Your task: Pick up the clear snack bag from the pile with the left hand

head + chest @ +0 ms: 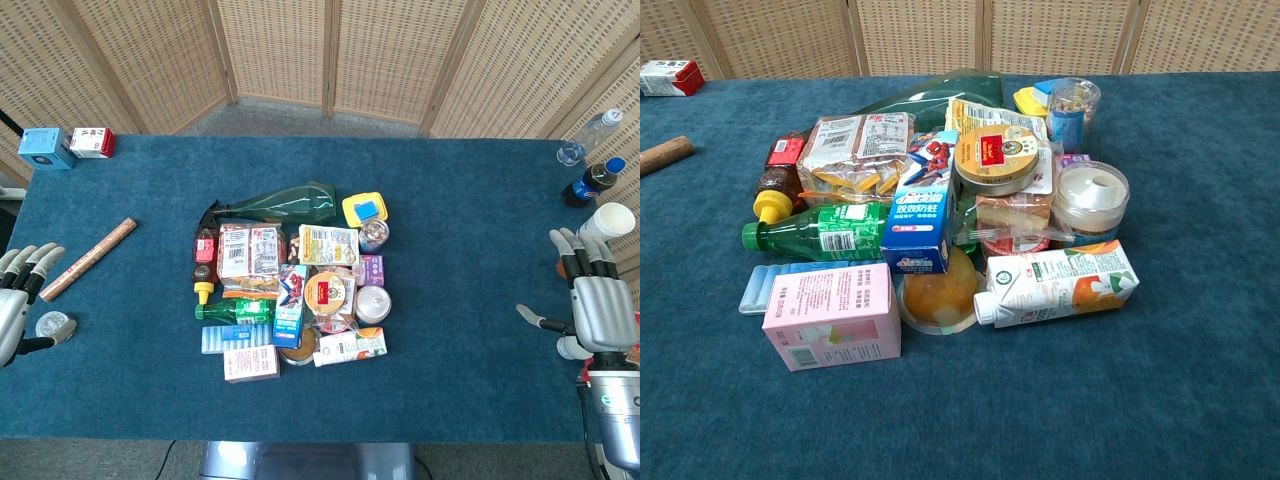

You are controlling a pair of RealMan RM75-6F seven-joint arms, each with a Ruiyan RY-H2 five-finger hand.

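So from where I'm driving this, both hands are parked at the table edges, nowhere near the pile. My left hand (20,295) sits at the far left edge of the blue table (470,250), fingers loosely spread and holding nothing, with a small round silvery thing (54,326) just beside it and a long wooden stick (88,259) lying diagonally a bit further in. My right hand (590,300) is over at the far right edge, fingers apart too, nothing in it. Neither hand shows in the chest view.

The clear snack bag (852,150) is in the upper left part of the pile, lying flat with a white label on top and brownish snacks showing through the plastic. It's resting just above the green bottle (820,232), beside the small brown sauce bottle with the yellow cap (775,190), and touching the blue Spider-Man box (925,215) on its right. A dark green spray bottle lies behind it. The pink box (832,315) sits at the front, closest to me
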